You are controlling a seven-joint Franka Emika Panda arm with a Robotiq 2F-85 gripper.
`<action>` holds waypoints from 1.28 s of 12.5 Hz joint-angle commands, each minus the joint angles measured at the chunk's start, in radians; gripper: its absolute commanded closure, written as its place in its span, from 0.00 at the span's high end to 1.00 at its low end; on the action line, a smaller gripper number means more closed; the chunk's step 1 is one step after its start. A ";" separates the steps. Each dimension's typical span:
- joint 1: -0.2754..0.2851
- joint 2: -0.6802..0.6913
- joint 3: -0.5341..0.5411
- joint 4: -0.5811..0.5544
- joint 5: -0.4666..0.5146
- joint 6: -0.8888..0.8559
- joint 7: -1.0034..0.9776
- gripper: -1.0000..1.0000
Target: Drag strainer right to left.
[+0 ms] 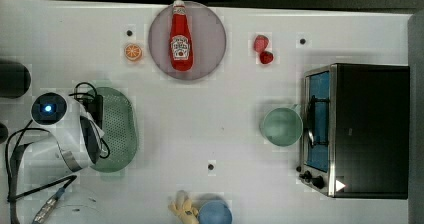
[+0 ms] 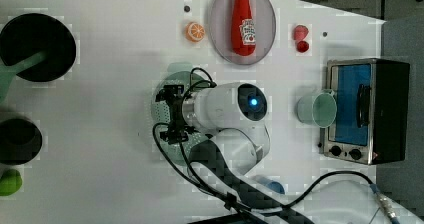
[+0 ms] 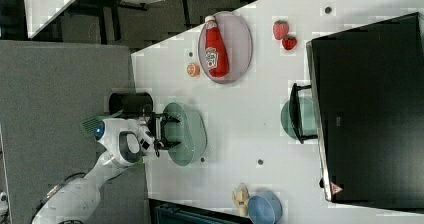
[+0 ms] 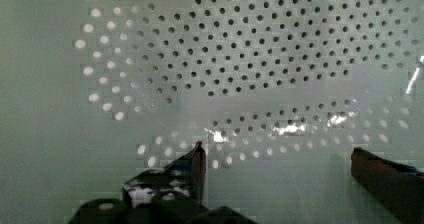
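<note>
The strainer (image 1: 120, 129) is a pale green oval colander lying at the top view's left side of the white table. It also shows in the left view (image 2: 159, 115) and the right view (image 3: 189, 134). My gripper (image 3: 169, 131) hangs over its bowl, open, with nothing between the fingers. From the wrist, the perforated bowl (image 4: 250, 59) is very close, and the two dark fingertips of the gripper (image 4: 277, 154) stand wide apart just in front of it. Whether a finger touches the plastic I cannot tell. The arm's white body (image 1: 75, 134) covers the strainer's edge on the top view's left.
A ketchup bottle (image 1: 180, 36) lies on a grey round plate (image 1: 210, 44) at the back, with an orange slice (image 1: 133, 52) beside it. Two strawberries (image 1: 262, 49), a round green cup (image 1: 281, 126), a toaster oven (image 1: 360, 129), a banana (image 1: 182, 208) and a blue bowl (image 1: 215, 214) are also on the table.
</note>
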 commanded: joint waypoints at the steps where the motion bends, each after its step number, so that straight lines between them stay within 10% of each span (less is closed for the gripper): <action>1: 0.060 0.028 0.004 0.080 0.027 -0.013 0.048 1.00; 8: 0.100 0.027 -0.003 0.103 0.013 0.029 0.104 1.00; 16: 0.084 -0.444 -0.320 0.104 -0.140 -0.516 -0.537 1.00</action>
